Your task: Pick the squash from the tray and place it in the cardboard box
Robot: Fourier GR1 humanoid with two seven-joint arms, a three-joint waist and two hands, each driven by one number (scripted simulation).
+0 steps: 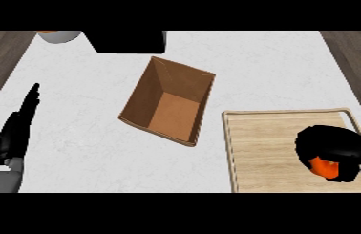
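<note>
An orange squash (324, 168) lies on the light wooden tray (268, 147) at the lower right, mostly hidden under my right hand (329, 144), whose black fingers curl round it. The open cardboard box (169, 101) stands empty at the centre of the white counter, left of the tray. My left hand (20, 128) rests at the left edge, fingers straight and pointing up, holding nothing.
A black block (130, 41) sits at the back of the counter behind the box. A pale bowl with something orange (56, 35) shows at the top left corner. Dark wood flooring borders both sides of the counter.
</note>
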